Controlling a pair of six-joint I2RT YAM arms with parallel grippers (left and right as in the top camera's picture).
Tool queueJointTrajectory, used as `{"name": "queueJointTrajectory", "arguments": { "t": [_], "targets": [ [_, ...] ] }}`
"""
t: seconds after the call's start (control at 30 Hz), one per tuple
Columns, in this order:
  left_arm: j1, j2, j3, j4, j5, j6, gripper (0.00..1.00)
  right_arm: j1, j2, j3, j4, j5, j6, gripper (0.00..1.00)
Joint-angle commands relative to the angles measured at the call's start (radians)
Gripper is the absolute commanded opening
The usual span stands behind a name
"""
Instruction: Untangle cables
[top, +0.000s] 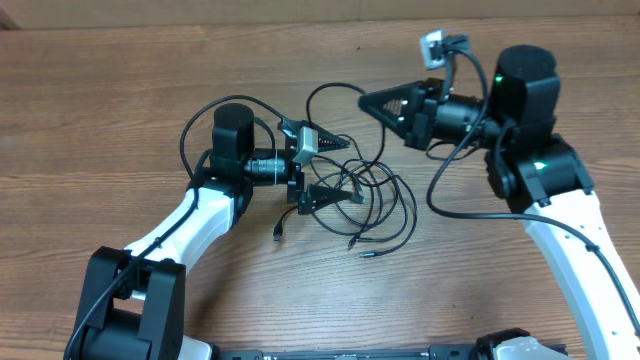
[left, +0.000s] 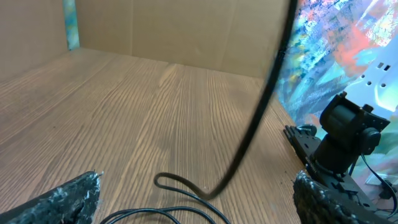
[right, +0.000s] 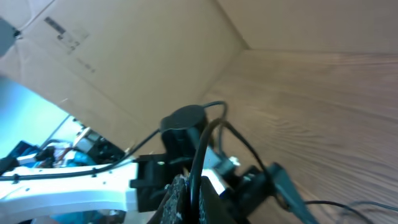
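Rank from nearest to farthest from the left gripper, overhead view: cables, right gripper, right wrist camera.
From the left gripper:
1. The cables: nearest, tangled right at its open fingers, table centre.
2. The right gripper: next, shut, beyond the tangle toward the far side.
3. The right wrist camera: farthest, raised on the right arm at the top of the view.

Table: brown wood-grain top, fills overhead view edge to edge.

Cardboard wall: plain tan, upright along table's far edge in left wrist view; faint vertical crease near middle.

Teal strip: narrow, upright, at wall's left end above table's far-left corner.

Patterned sheet: splotched teal, blue, pink and white, beyond table's right side, past the wall's end.

Cardboard panels: two faces meeting in corner at table's edge in right wrist view; small dark printed marks on left face, too blurred to read.
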Motion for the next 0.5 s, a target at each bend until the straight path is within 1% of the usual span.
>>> {"name": "queueJointTrajectory", "arguments": {
  "t": [0.0,0.2,0.3,0.37,0.47],
  "targets": [
    [-0.022,0.008,-0.005,0.002,0.024,0.023,1.00,0.046,-0.003,0.019,0.048,0.057,0.125,0.04],
    [-0.056,0.008,-0.005,0.002,0.024,0.023,0.99,0.063,-0.003,0.019,0.082,0.228,0.281,0.04],
    [-0.065,0.008,-0.005,0.002,0.024,0.023,0.97,0.062,-0.003,0.019,0.095,0.261,0.342,0.04],
    [-0.065,0.008,-0.005,0.002,0.025,0.023,0.93,0.062,-0.003,0.019,0.101,0.283,0.370,0.04],
    [-0.065,0.008,-0.005,0.002,0.025,0.023,0.82,0.062,-0.003,0.019,0.101,0.328,0.375,0.04]
  ]
}}
